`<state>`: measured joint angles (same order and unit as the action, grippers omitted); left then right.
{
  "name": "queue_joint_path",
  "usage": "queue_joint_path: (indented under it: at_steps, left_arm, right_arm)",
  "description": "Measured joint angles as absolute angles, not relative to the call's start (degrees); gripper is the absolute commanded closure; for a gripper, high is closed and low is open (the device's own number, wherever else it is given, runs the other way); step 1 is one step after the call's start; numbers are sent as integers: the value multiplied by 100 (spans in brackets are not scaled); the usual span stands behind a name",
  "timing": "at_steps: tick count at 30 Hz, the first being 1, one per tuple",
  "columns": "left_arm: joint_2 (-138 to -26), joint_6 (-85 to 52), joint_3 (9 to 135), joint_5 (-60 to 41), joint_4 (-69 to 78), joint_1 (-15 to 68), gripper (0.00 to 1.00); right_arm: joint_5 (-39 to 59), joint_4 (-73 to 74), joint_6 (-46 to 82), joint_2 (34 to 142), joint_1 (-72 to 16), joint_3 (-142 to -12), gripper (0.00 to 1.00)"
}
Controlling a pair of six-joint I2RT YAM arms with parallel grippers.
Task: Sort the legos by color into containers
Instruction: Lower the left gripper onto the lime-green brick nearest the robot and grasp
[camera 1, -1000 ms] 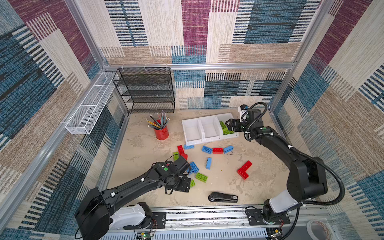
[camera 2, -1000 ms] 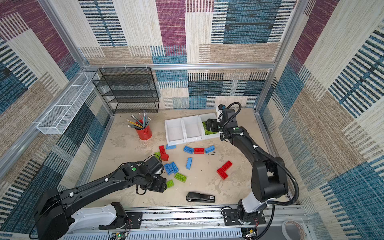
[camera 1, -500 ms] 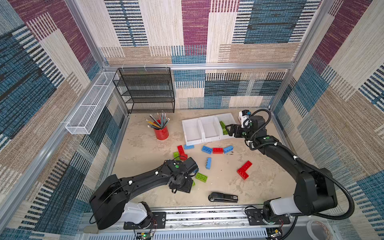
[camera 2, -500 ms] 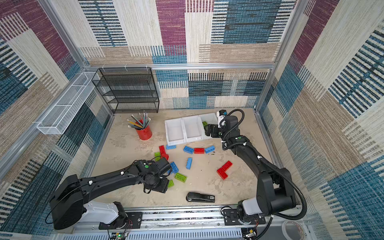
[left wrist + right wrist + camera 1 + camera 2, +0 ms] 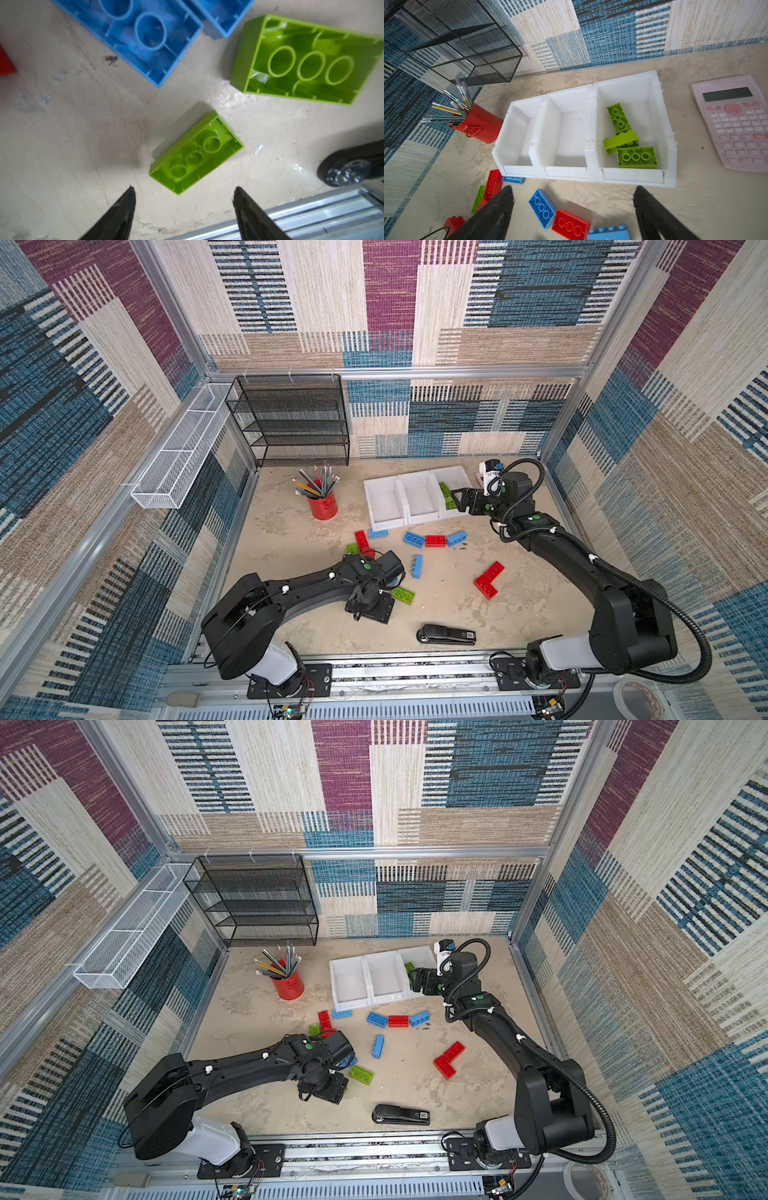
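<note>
In a top view your left claw (image 5: 371,608) hangs low over the desk (image 5: 519,614), just beside the big green lego (image 5: 403,594). Its own wrist covers what lies beneath, so you cannot read the jaws from here. Your right claw (image 5: 459,499) stands at the end bin of the containers (image 5: 386,526), the one with green legos (image 5: 446,493) in it, well apart from the loose bricks, so the left arm is the nearer one

In the left wrist view your left claw (image 5: 184,199) is spread wide and empty. The small green lego (image 5: 196,152) lies hollow side up on the desk, just ahead of the tips and roughly centred between them. Its long axis runs slantwise to the line across the jaws, so I judge you need a wrist turn before you descend and close. The blue lego (image 5: 145,35) beyond is cut off by the frame edge, and the picture is slightly blurred

In the right wrist view your right claw (image 5: 573,193) is wide and holds nothing. It faces the containers (image 5: 564,172): three green legos (image 5: 636,156) lie in one end bin and the other two bins look bare. A blue lego (image 5: 543,207) and a red lego (image 5: 570,225) lie close below the tips, partly cut off
</note>
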<state>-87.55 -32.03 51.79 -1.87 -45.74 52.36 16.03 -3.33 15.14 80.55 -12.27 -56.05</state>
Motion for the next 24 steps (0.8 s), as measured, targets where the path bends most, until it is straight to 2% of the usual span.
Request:
queue_joint_path:
  at_steps: [15, 24]
  left_arm:
    - [-9332, -3044, 5540, 1, -4525, 5238, 28]
    - [-9445, -2995, 5616, 108, -4499, 5234, 33]
  right_arm:
    - [1605, -246, 1514, 7990, -1229, -5524, 8]
    - [1605, -246, 1511, 7972, -1229, -5511, 8]
